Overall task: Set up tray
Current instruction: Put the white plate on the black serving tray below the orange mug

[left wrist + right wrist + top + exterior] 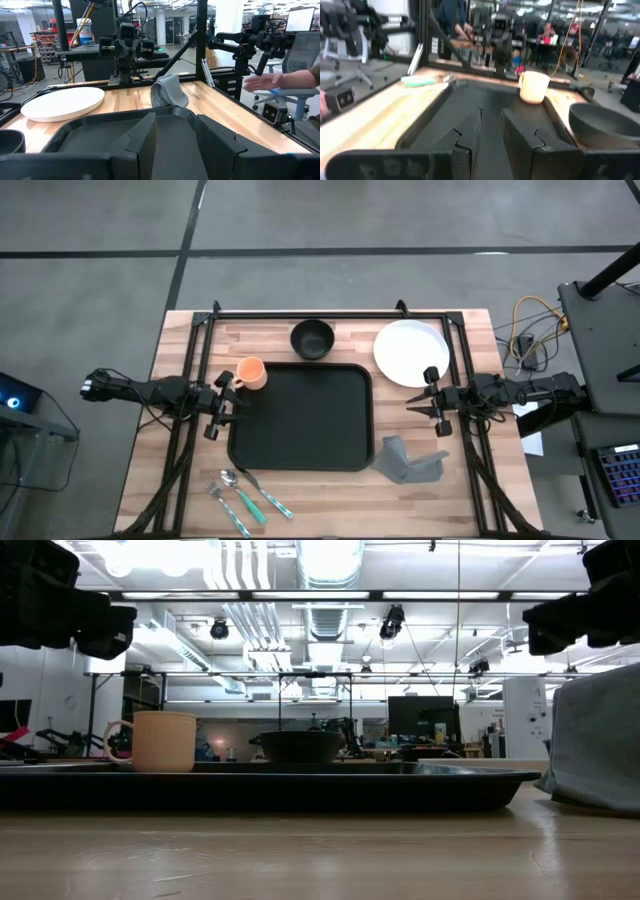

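Matt black plastic tray (300,417) on a pale, smooth-planked wooden table (470,490), with a glossy white plate (410,352), dark matt bowl (312,339), soft grey cloth napkin (410,462) and shiny metal spoon (230,478).

- High view: straight down from above, taking in the whole table (320,505) and both arms.
- Low view: level with the tabletop, close to the tray (300,788) edge, facing the room behind.
- Left wrist view: looks across the tray toward the right arm.
- Right wrist view: looks back the opposite way; both wrist views share the tray.
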Robot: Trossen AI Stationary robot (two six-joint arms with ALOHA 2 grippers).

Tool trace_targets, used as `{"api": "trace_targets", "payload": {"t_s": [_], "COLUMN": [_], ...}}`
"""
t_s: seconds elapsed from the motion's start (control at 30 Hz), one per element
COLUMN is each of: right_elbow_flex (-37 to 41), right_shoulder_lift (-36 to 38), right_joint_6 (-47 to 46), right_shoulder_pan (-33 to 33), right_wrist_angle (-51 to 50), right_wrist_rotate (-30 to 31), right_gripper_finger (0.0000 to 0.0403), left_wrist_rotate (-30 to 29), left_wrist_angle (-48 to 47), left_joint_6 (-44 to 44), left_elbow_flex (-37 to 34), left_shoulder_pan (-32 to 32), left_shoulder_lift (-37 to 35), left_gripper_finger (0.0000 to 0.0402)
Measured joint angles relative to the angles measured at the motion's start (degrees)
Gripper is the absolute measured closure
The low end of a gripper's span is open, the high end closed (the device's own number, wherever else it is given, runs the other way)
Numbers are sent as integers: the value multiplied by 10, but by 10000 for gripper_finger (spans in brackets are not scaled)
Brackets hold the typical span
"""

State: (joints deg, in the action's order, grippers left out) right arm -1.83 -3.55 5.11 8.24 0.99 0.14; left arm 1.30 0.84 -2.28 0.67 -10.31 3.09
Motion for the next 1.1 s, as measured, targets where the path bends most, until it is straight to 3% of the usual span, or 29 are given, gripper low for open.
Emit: {"api": "trace_targets", "payload": {"t_s": [0.3,0.53,0.77,1.0,1.1], "right_elbow_flex": [0,0,0,0,-5], "right_shoulder_lift": [0,0,0,1,1], "right_joint_6": [-8,-138,-142,-66,8], "right_shoulder_pan": [0,0,0,0,0], "right_wrist_angle": [-2,16,139,306,322], "right_wrist_rotate": [0,0,0,0,1], "right_gripper_finger": [335,335,335,335,335], "left_wrist_rotate": [0,0,0,0,0], "left_wrist_angle": [0,0,0,0,0], "left_joint_6": [0,0,0,0,0], "left_elbow_flex": [0,0,0,0,0], "left_shoulder_pan": [0,0,0,0,0], "left_shoulder_lift": [0,0,0,0,0], "left_gripper_finger": [283,283,283,283,283]}}
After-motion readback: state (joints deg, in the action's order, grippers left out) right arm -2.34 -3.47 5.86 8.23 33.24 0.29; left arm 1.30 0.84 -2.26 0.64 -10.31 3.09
